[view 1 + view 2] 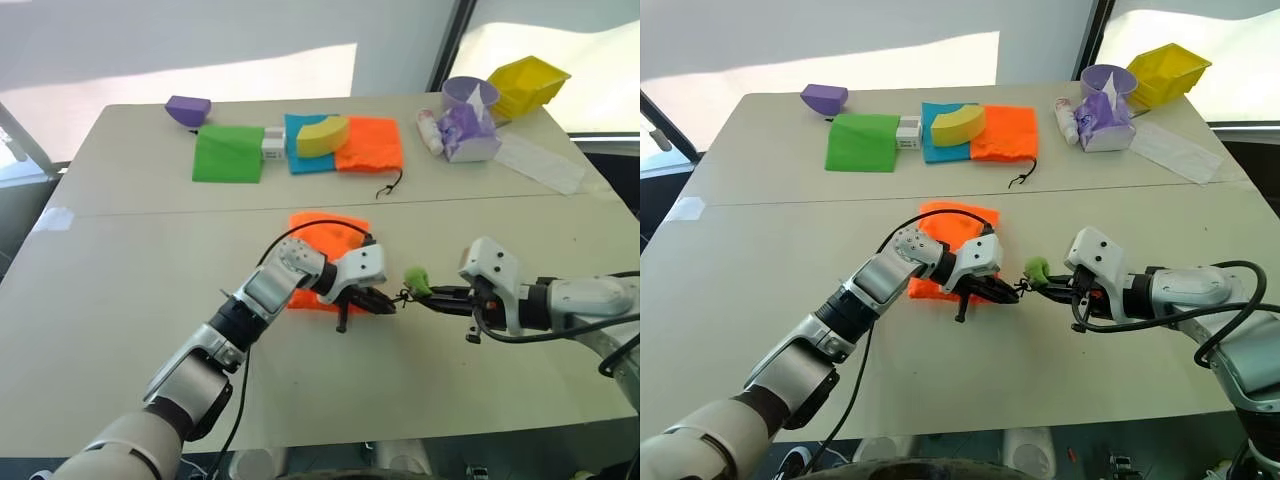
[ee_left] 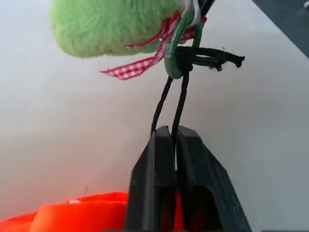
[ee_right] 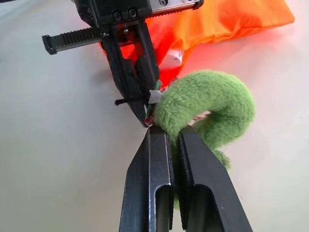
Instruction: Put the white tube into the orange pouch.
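Left eye view: pale tabletop [image 1: 120, 250], bright window [image 1: 560, 30]

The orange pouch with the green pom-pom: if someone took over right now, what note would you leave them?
Left gripper: shut on the black cord near the mouth of the orange pouch.
Right gripper: shut on the green pom-pom.
Something white shows at the pouch mouth in the right wrist view, possibly the white tube; I cannot confirm it.
Left: check the tube is inside, pull the cord to close, let go.
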Motion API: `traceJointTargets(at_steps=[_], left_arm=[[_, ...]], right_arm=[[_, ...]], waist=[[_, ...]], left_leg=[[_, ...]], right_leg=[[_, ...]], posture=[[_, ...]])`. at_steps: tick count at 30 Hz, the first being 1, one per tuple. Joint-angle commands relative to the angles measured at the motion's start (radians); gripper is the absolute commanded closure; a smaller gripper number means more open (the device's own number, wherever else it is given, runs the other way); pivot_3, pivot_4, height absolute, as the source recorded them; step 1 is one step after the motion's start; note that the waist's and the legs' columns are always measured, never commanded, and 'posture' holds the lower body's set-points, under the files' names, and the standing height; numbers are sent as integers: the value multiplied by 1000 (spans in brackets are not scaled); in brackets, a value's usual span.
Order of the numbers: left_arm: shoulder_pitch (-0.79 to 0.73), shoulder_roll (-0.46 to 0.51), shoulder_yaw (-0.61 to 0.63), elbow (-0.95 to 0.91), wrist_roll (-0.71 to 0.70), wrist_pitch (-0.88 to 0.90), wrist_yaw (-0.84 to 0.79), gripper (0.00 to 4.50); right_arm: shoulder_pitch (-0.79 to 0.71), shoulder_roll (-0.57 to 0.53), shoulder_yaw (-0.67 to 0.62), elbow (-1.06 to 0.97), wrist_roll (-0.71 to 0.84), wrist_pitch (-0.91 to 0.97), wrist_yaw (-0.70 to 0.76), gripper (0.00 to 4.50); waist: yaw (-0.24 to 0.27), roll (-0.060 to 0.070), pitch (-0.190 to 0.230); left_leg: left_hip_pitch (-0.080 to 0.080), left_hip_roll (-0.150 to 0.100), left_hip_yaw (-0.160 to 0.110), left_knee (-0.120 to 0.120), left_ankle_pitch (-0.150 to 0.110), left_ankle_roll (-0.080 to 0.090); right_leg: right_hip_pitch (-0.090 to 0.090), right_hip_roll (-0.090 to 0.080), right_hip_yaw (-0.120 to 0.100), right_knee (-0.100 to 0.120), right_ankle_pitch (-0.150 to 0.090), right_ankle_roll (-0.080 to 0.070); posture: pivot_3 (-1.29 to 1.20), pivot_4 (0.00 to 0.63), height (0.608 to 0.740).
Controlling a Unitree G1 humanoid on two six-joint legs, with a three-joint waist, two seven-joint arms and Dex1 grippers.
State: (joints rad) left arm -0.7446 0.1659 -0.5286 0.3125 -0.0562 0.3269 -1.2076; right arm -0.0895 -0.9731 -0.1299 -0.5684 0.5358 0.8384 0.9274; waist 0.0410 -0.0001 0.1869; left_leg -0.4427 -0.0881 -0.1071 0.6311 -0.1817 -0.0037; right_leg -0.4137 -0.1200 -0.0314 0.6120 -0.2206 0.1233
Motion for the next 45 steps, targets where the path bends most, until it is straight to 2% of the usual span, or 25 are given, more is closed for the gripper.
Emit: traceJointTargets(at_steps=[1,21,32,45], left_arm=[[1,-1,12,-27,-8,-2,1,4473],[-10,168,-79,-125,92,0,-73,4473],[31,269,-58,-212,62,49,-89,4473],[76,379,-13,-246,48,0,-114,4473]], right_arm=[[-13,-15,-14,-24,9,-3,-4,4500],[-22,-82,-52,72,-29,-37,3,4500],[-23,-90,-59,85,-28,-44,3,4500],[-31,-97,-60,110,-41,-61,4,4500]], waist=[[-1,0,0],[-5,0,0],[-3,0,0],[-4,0,0]], left_leg=[[0,0,0,0,0,0],[1,1,0,0,0,0],[0,1,0,-1,0,0],[0,1,0,-1,0,-1]], right_leg=[[0,0,0,0,0,0],[0,0,0,0,0,0],[0,0,0,0,0,0],[-1,0,1,0,0,-1]], posture=[[0,150,740],[0,150,740],[0,150,740],[0,150,740]])
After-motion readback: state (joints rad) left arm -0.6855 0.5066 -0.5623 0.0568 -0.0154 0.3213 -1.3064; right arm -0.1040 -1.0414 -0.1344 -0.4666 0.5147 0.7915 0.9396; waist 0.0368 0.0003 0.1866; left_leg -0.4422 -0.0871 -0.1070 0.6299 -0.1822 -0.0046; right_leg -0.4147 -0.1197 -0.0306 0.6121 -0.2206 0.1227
